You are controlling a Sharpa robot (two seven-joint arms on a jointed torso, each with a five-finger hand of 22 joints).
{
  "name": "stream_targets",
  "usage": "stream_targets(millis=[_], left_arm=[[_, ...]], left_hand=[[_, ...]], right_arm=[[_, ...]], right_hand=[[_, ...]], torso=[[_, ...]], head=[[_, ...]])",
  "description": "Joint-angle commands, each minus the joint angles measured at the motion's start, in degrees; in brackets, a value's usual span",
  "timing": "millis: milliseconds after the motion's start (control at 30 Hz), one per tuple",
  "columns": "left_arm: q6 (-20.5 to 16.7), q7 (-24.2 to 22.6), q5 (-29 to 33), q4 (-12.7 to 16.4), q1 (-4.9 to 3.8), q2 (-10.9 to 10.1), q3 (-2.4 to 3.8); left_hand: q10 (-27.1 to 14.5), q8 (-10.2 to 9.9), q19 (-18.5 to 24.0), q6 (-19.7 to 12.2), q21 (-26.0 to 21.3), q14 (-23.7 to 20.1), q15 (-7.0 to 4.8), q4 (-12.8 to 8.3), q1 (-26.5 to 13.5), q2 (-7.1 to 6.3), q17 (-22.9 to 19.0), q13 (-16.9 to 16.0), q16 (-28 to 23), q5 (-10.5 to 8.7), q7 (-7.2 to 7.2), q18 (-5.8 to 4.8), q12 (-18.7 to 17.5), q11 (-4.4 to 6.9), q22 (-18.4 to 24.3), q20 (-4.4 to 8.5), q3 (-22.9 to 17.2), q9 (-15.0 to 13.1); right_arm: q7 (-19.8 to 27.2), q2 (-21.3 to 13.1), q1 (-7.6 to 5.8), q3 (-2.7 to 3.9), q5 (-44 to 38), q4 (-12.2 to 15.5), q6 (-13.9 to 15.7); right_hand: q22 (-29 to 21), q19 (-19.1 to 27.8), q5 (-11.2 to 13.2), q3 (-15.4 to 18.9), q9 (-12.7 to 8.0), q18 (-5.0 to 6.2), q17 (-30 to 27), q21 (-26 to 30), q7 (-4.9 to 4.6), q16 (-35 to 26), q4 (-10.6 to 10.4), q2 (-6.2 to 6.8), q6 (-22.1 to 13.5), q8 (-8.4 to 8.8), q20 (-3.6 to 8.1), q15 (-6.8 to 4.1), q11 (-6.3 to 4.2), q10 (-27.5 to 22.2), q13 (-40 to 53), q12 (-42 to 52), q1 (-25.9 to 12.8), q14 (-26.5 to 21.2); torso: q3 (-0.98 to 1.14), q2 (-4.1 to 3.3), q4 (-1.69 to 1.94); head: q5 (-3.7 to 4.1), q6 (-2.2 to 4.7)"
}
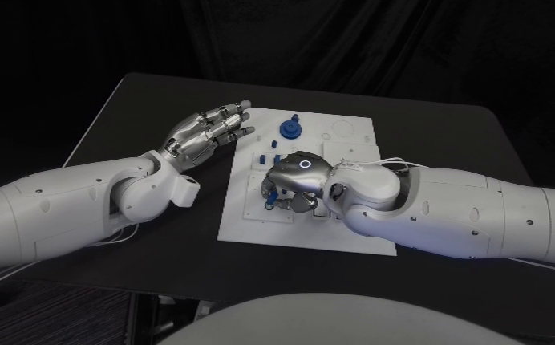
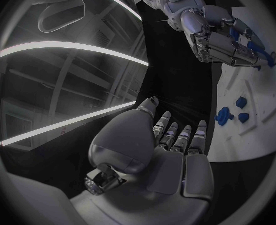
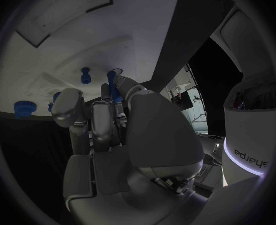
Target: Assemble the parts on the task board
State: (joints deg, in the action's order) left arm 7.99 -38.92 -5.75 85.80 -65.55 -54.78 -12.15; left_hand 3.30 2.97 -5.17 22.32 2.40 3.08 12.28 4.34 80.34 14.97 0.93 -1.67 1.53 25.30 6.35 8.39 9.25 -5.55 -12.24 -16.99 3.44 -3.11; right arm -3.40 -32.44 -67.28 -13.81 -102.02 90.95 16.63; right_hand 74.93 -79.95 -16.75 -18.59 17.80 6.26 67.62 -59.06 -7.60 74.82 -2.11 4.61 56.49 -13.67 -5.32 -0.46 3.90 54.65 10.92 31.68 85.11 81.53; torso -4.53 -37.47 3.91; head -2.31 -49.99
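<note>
Covering the task board's (image 1: 347,237) middle, right hand (image 1: 298,178) pinched a blue part (image 3: 115,87), shown by its wrist view. Left hand (image 1: 208,135) hovered at 9 o'clock, fingers spread, holding nothing. Other parts (image 2: 233,113) stood near.

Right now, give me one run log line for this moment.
left hand: open, over table beside task board | right hand: on board, gripping a blue part | blue knob part: standing at board's far side

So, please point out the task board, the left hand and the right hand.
task board (image 1: 358,237), head view, bare near corner.
left hand (image 1: 211,135), head view, middle of the hand.
right hand (image 1: 297,172), head view, back of the hand.
</note>
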Motion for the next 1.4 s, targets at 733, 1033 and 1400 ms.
stream_targets(millis=[733,1033,1400], left_arm=[[0.9,-3.3,0.2,0.0,0.79,0.0,0.06],[1.0,-3.2,0.2,-0.1,1.12,0.0,0.06],[1.2,-3.1,0.2,-0.1,1.44,0.0,0.07]], left_hand=[[0.1,0.3,-0.3,0.2,0.2,-0.1,0.31,0.0,-0.5,0.41,0.0,0.0,0.2,0.39,0.07,-0.39,0.1,0.08,0.0,0.19,-0.5,0.0],[0.0,0.3,-0.3,0.1,0.2,-0.2,0.32,0.1,-0.6,0.45,0.0,0.0,0.2,0.38,0.09,-0.40,0.1,0.05,0.1,0.19,-0.6,0.0],[0.0,0.3,-0.3,0.1,0.2,-0.1,0.33,0.1,-0.6,0.45,0.0,0.0,0.3,0.38,0.10,-0.40,0.1,0.04,0.1,0.18,-0.6,0.0]], right_arm=[[-1.0,-0.1,0.63,-0.08,-0.6,0.8,-2.6],[-1.1,0.5,0.64,-0.08,0.0,0.2,-2.7],[-0.9,1.3,0.93,-0.08,0.1,-1.2,-1.9]], right_hand=[[7.4,-0.2,0.7,0.1,0.5,-0.41,-0.2,0.0,-0.05,0.0,0.2,0.28,-0.2,-0.37,-0.13,0.03,0.04,0.6,0.1,-0.2,0.0,0.3],[7.3,-0.2,1.0,0.1,0.6,-0.39,-0.3,0.1,-0.08,-0.1,0.2,0.27,-0.5,-0.25,-0.14,0.05,0.10,0.4,0.1,-0.5,-0.2,0.2],[7.3,-0.1,1.0,0.0,0.6,-0.35,-0.4,0.4,-0.14,-0.2,0.2,0.22,-0.7,-0.15,-0.16,0.10,0.18,0.2,0.1,-0.7,-0.2,0.2]], torso=[[0.09,0.06,-0.02],[0.04,0.03,0.02],[0.03,0.04,0.03]], head=[[0.06,-0.01],[0.19,-0.01],[0.10,-0.01]])
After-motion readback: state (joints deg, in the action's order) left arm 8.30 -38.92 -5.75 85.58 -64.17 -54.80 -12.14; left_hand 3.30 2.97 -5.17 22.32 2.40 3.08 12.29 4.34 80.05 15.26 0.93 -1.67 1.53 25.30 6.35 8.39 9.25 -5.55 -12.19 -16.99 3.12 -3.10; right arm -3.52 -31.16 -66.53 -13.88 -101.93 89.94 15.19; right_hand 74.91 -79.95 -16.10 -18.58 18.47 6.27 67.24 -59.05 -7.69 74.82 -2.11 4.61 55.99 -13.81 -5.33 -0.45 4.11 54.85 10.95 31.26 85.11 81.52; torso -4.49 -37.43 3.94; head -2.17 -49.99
